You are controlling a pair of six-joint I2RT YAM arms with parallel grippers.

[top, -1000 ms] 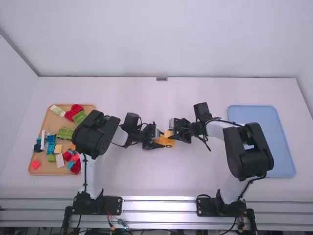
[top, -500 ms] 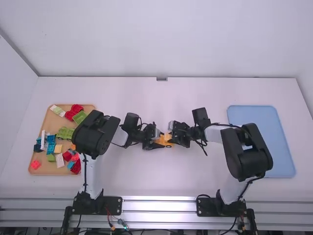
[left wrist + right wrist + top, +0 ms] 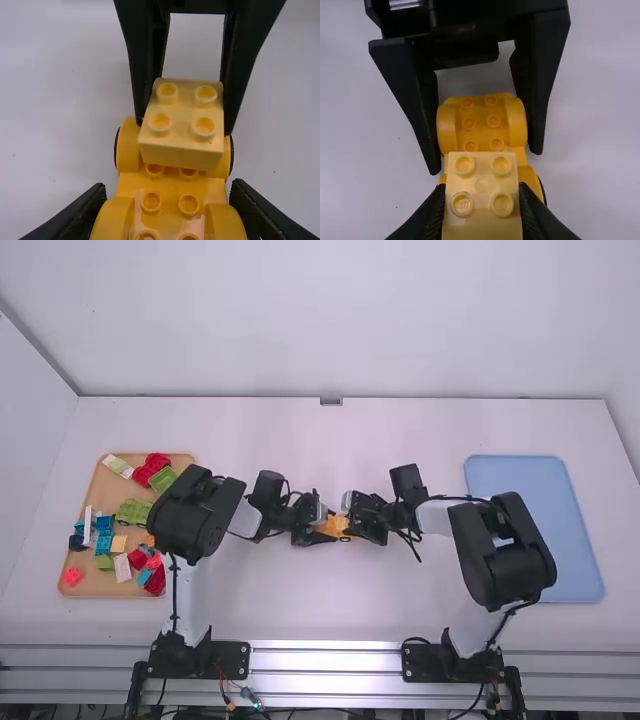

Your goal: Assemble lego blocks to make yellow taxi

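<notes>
Near the table's middle, my left gripper meets my right gripper around the orange-yellow car base. In the left wrist view, my left gripper is shut on the near end of the car base, across its rounded fenders. A pale yellow block with studs up lies over the base's far end. In the right wrist view, my right gripper is shut on that pale block. I cannot tell whether the block is pressed onto the base's studs.
A wooden tray of several loose coloured bricks stands at the left, partly behind the left arm. At the right lies a blue tray, partly covered by the right arm.
My right gripper has moved down a little, lowering the pale block over the car base. My left arm has kept still.
</notes>
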